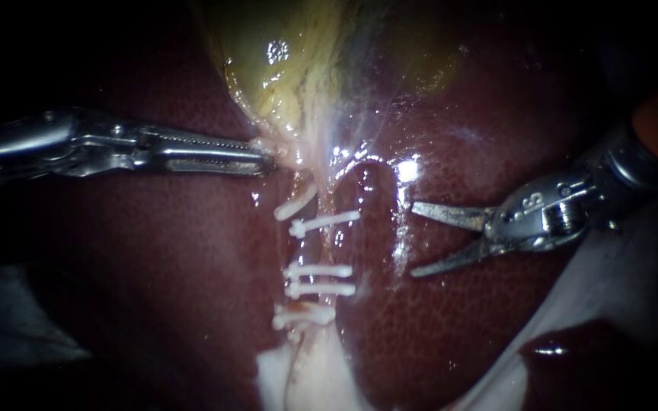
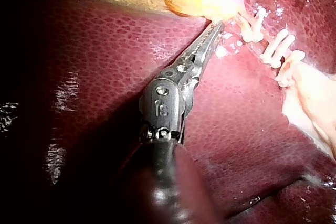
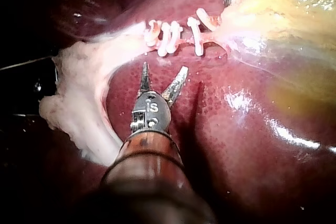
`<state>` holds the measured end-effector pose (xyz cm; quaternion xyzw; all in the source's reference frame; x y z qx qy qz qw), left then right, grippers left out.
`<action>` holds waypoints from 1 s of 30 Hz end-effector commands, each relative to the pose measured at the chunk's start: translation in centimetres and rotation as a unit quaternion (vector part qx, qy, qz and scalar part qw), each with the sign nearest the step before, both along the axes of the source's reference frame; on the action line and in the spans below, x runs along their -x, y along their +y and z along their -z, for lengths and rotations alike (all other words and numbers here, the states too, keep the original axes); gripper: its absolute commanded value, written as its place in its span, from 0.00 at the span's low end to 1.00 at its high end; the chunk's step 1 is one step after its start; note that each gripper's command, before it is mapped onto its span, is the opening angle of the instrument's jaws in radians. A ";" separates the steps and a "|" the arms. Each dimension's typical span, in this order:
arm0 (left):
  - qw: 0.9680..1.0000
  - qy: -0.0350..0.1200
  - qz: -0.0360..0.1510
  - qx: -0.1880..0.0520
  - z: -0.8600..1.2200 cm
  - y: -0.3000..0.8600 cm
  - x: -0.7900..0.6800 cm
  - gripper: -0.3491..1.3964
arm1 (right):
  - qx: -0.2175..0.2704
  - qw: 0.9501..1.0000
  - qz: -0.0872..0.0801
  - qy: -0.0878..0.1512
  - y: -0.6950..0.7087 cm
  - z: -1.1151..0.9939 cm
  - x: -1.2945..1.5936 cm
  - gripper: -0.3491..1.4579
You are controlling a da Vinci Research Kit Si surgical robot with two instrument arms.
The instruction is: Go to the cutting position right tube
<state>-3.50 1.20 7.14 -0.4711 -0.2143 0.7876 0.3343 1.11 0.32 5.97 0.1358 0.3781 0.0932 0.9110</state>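
My right instrument (image 1: 414, 238), blades spread, hovers over the liver (image 1: 436, 327) just beside the clipped tube (image 1: 314, 247), clear of its white clips (image 1: 317, 271), and beyond, my left instrument (image 1: 264, 156) seemingly pinches the yellow gallbladder (image 1: 283, 68) at its base.

Glossy liver (image 1: 154, 289), plastic clips (image 1: 325, 222), metal right instrument (image 1: 414, 239).

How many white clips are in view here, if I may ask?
5. Two clips lie just below the gallbladder, two lower, one lowest; another may be hidden there.
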 end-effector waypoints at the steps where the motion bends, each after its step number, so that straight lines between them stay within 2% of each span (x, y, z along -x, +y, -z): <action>1: 1.000 -0.001 0.000 0.000 0.03 0.00 -0.01 0.00 | 0.000 1.000 0.000 0.000 0.00 0.00 0.00 0.99; 3: 1.000 -0.002 -0.001 -0.002 0.11 0.00 -0.04 0.00 | -0.002 1.000 0.002 0.002 0.00 0.00 0.00 0.99; 9: 1.000 -0.003 0.002 -0.014 0.58 0.09 -0.21 0.00 | -0.008 1.000 0.006 0.007 0.00 -0.01 -0.03 1.00; 14: 1.000 -0.010 0.012 -0.001 0.88 0.18 -0.33 0.00 | -0.012 1.000 0.009 0.011 -0.01 -0.03 -0.06 1.00; 20: 1.000 -0.015 0.016 -0.001 0.98 0.19 -0.35 0.00 | -0.020 0.999 0.019 0.025 -0.02 -0.05 -0.12 1.00; 23: 1.000 -0.016 0.017 -0.001 0.98 0.19 -0.35 0.00 | -0.043 0.998 0.011 0.033 -0.03 -0.09 -0.18 1.00; 26: 1.000 -0.018 0.018 -0.001 0.98 0.18 -0.36 0.00 | -0.075 0.996 -0.005 0.051 -0.06 -0.21 -0.26 1.00; 30: 1.000 -0.017 0.018 -0.001 1.00 0.17 -0.36 0.00 | -0.119 0.991 -0.014 0.060 -0.11 -0.45 -0.41 1.00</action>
